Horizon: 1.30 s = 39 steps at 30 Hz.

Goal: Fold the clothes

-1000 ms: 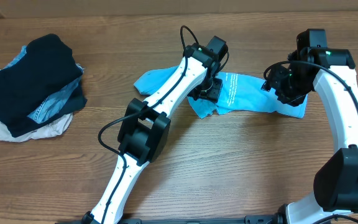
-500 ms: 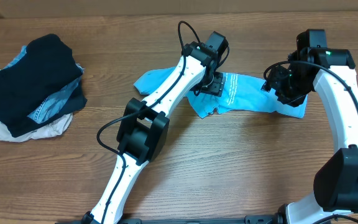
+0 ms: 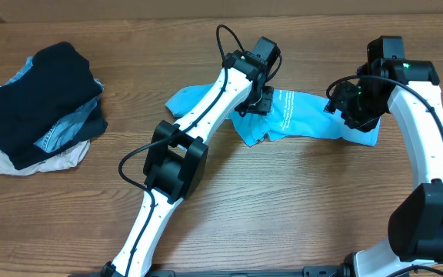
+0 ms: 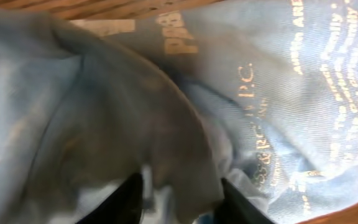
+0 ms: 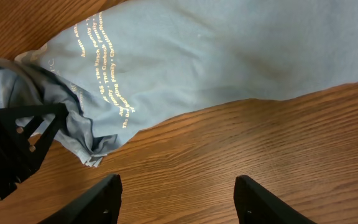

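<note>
The light blue T-shirt (image 3: 306,115) lies crumpled across the far middle of the table, its white and orange lettering facing up. My left gripper (image 3: 258,101) is over the shirt's middle. In the left wrist view its fingers (image 4: 132,196) are closed partway on a bunched fold of the shirt (image 4: 179,143), which rises close to the camera. My right gripper (image 3: 352,108) hovers over the shirt's right end. In the right wrist view it (image 5: 178,199) is open and empty above bare wood, with the shirt (image 5: 229,56) beyond its fingertips.
A heap of black, denim-blue and cream garments (image 3: 37,108) lies at the far left. The wooden table (image 3: 298,200) is bare in front of the shirt. The left arm (image 3: 206,115) reaches diagonally over the shirt's left part.
My left gripper has shifted a little toward the far edge over the shirt's middle. The right arm has not moved.
</note>
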Tool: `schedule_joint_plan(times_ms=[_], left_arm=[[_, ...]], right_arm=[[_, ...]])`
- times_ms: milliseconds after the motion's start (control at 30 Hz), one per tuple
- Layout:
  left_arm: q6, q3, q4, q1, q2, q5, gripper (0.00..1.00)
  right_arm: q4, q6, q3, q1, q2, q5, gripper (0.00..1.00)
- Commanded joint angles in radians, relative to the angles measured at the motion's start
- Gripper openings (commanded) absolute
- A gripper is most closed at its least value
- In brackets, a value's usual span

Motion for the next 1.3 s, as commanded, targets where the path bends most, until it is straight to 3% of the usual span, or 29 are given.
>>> schedule_joint_plan(times_ms=[0, 67, 267, 367, 567, 700, 1000, 1267], left_arm=[[-0.019, 0.034, -0.006, 0.006, -0.008, -0.037, 0.38], [-0.018, 0.038, -0.006, 0.006, -0.009, -0.037, 0.48], [-0.019, 0.072, 0.025, 0.01, -0.01, -0.046, 0.64], [-0.019, 0.069, 0.025, 0.011, -0.01, -0.057, 0.55], [-0.015, 0.069, 0.005, 0.011, -0.01, -0.09, 0.28], [-0.014, 0.07, -0.034, 0.012, -0.01, -0.107, 0.04], [-0.006, 0.301, -0.302, 0.079, -0.132, -0.18, 0.04], [0.047, 0.34, -0.429, 0.235, -0.372, -0.205, 0.04]], right_arm=[[0.005, -0.006, 0.02, -0.004, -0.027, 0.013, 0.62], [0.005, -0.006, 0.02, -0.004, -0.027, 0.013, 0.62], [0.009, -0.006, 0.02, -0.004, -0.027, 0.013, 0.63], [0.008, -0.006, 0.02, -0.004, -0.027, 0.013, 0.62], [0.002, -0.006, 0.02, -0.004, -0.027, 0.013, 0.62], [-0.003, -0.006, 0.019, -0.004, -0.027, 0.013, 0.63], [0.012, 0.008, 0.019, -0.006, -0.019, 0.041, 0.58], [0.035, 0.063, -0.027, -0.068, 0.095, 0.046, 0.66]])
